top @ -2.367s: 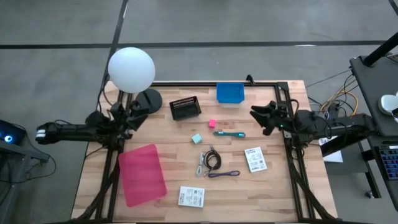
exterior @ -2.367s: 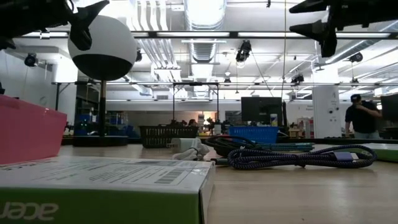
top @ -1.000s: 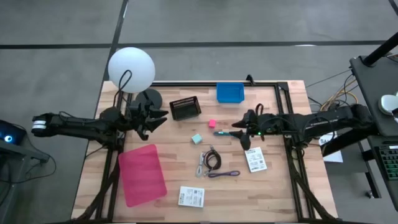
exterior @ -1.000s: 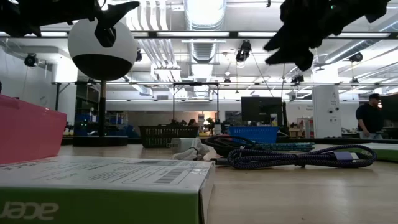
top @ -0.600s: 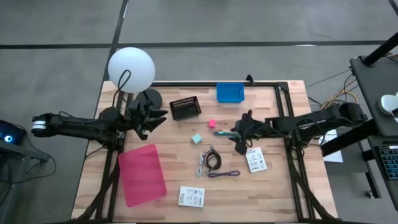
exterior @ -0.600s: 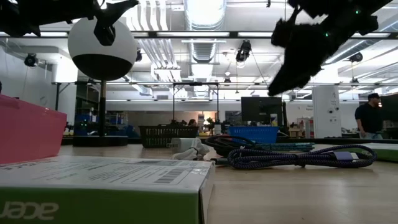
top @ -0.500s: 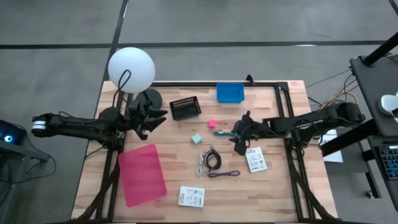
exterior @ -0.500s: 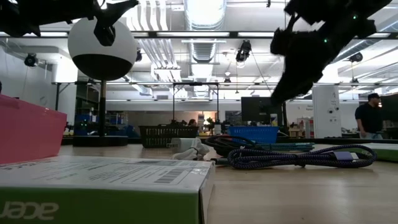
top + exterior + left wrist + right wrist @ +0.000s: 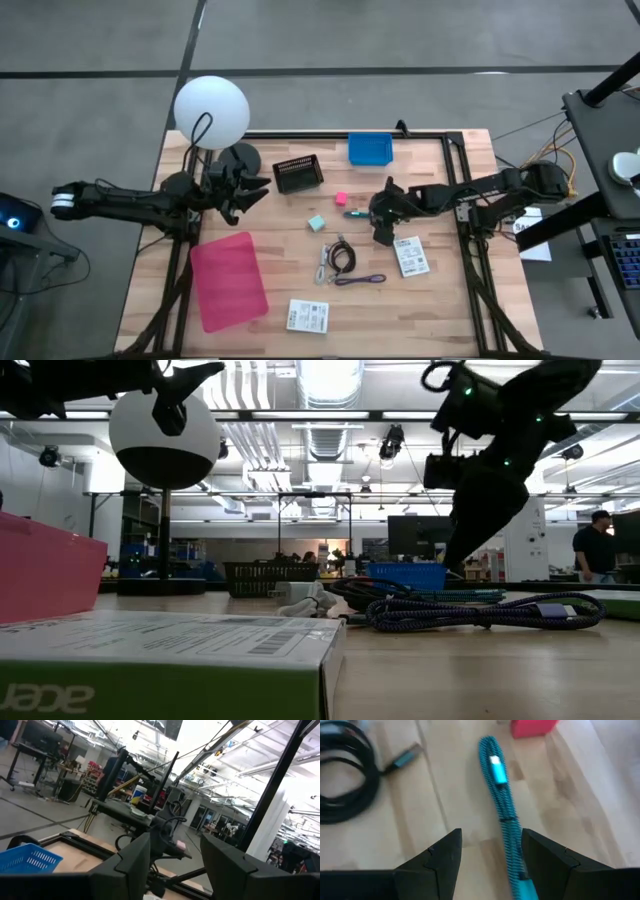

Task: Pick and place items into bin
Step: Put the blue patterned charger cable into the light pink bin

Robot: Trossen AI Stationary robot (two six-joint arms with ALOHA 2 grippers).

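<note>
Looks like the reach-for-pickup step: right hand [image 9: 487, 857] hangs low over the teal cable [image 9: 501, 805], fingers apart with the cable between them, not clamped yet. My guess is the next move is drop, close, then carry to a bin.

Left hand [image 9: 262, 186] waits open at the surface's [image 9: 450, 300] left.

Count: one pink cube [image 9: 341, 198], one pale teal cube [image 9: 316, 223], one teal cable, three other cables [image 9: 343, 258], two white packets [image 9: 410, 256], two bins, blue bin [image 9: 370, 149] and black bin [image 9: 298, 174], at the far side.

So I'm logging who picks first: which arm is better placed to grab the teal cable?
The right. The right gripper is open right over the teal braided cable, fingers either side of it. The left gripper hangs near the black mesh basket, far from the cable.
</note>
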